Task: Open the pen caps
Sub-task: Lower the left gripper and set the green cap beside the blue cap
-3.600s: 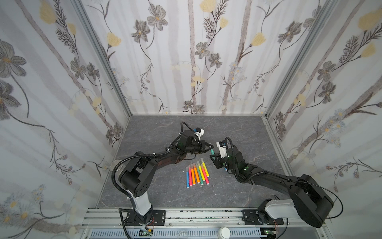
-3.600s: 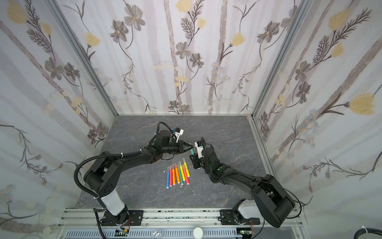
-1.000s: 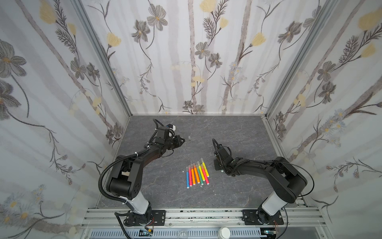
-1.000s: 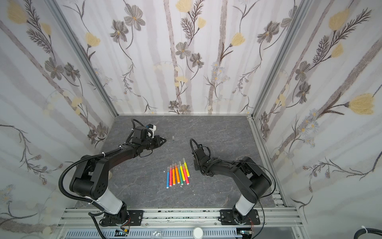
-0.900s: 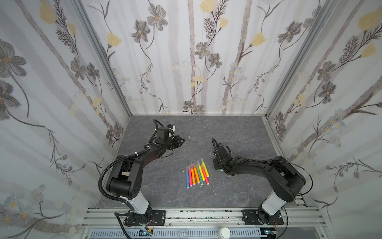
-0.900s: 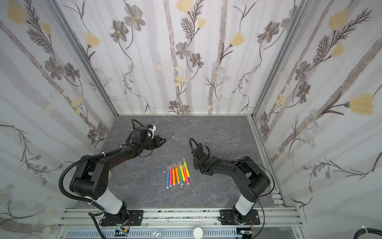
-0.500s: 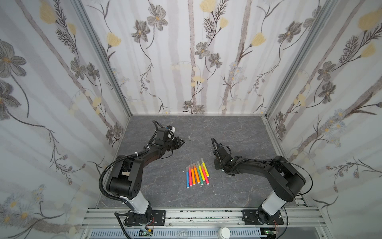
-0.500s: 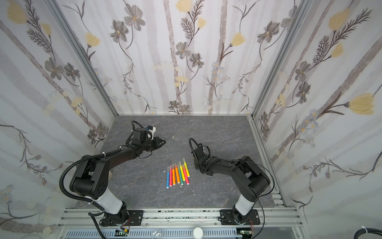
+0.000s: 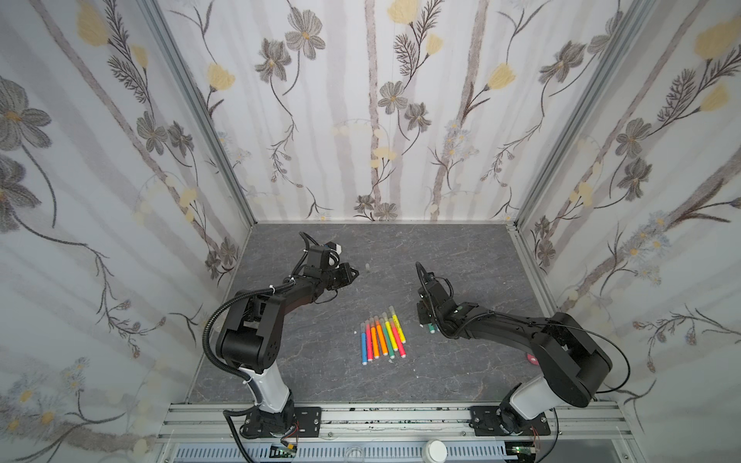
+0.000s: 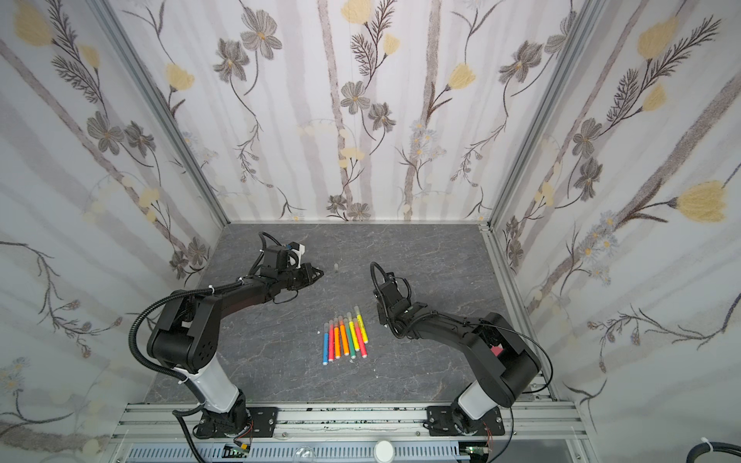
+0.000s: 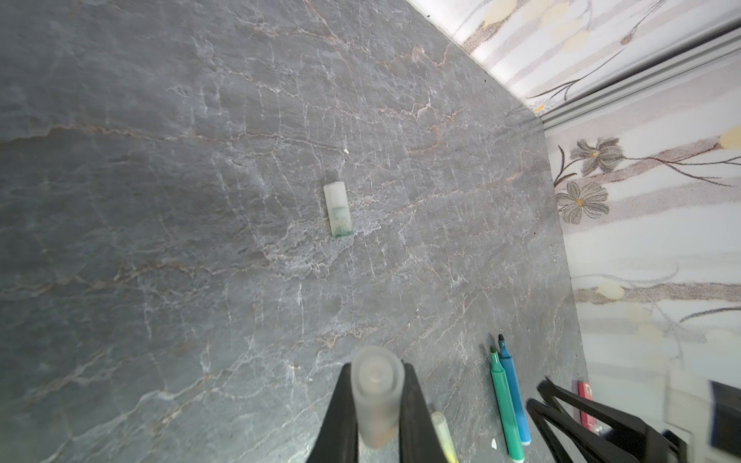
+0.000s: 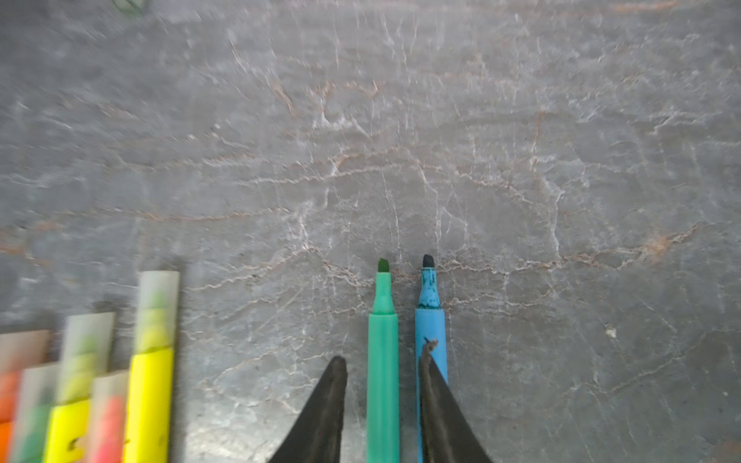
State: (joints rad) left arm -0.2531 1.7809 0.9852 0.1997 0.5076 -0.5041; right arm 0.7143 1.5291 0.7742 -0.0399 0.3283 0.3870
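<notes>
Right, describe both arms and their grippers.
Both arms are matte black, blocky links on white base columns. The left arm carries a ribbed black hose; the right arm a thin black cable. The left gripper and right gripper have slim, tapered black fingers.

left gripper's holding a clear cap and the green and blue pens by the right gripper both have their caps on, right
Not quite. The left gripper does hold a translucent cap, but the green pen and blue pen by the right gripper are both uncapped: the right wrist view shows their bare tips.
</notes>
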